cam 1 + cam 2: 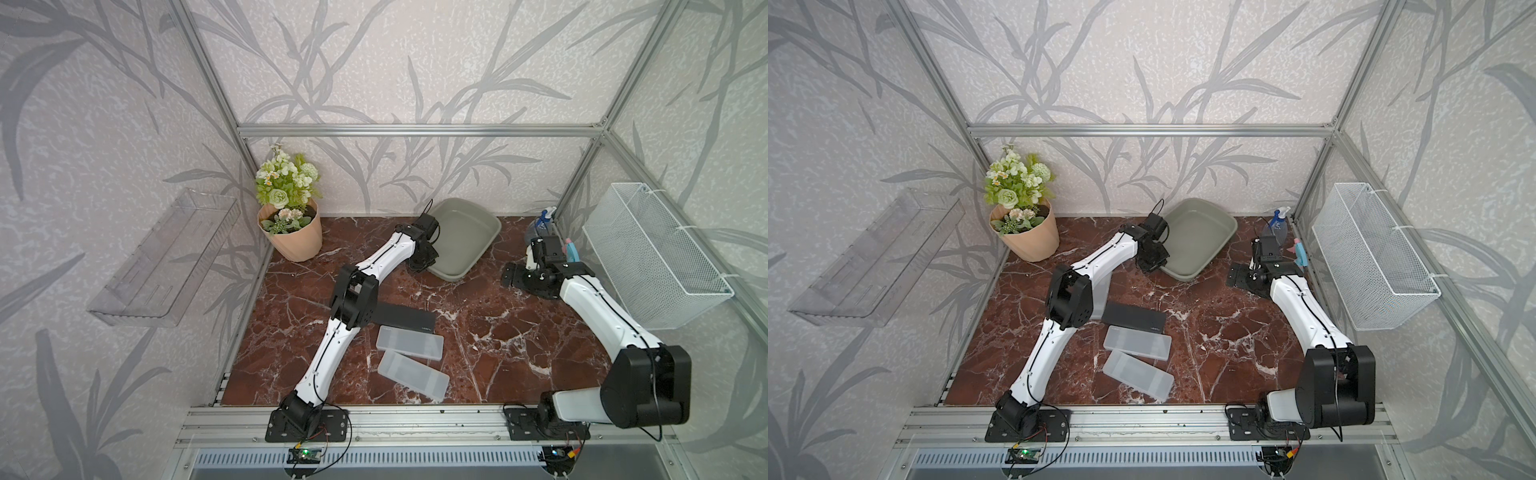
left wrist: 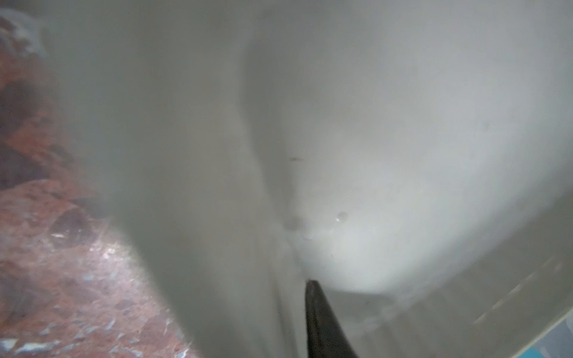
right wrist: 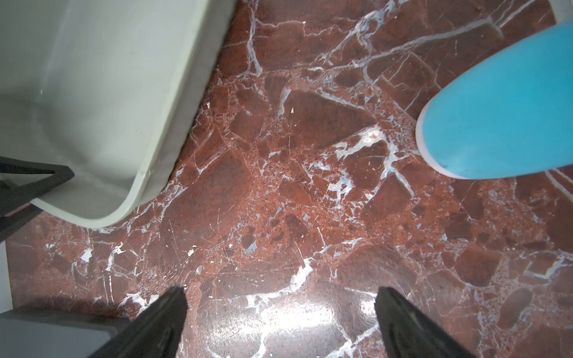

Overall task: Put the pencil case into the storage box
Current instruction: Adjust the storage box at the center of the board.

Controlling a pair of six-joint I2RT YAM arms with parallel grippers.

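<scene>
**Work surface.** You are looking at a red-brown marble table with white veins. It is enclosed by an aluminium frame and walls papered in a grey leaf print. At the left of the frame a clear tray is mounted on the wall. A flower pot stands in the table's upper-left corner. At the right, a spray bottle stands in the far corner and a white wire basket hangs on the wall.

**Task items.** A black pencil case lies flat at centre frame. Just below it lie a frosted pencil case and a second frosted pencil case, both flat, translucent rectangles. All three rest on the marble, well apart from the storage box, a shallow grey-green tub with a flared rim at upper centre in both top views.

**Limits of view.** The left arm hides the black case's left end. The left gripper sits at the box's near-left rim. The left wrist view is blurred and shows only one finger against grey plastic, so you cannot tell whether the jaws are apart or closed. The right gripper hangs over bare marble with its jaws spread wide, holding nothing. A light-blue object is cut off at the frame edge.
</scene>
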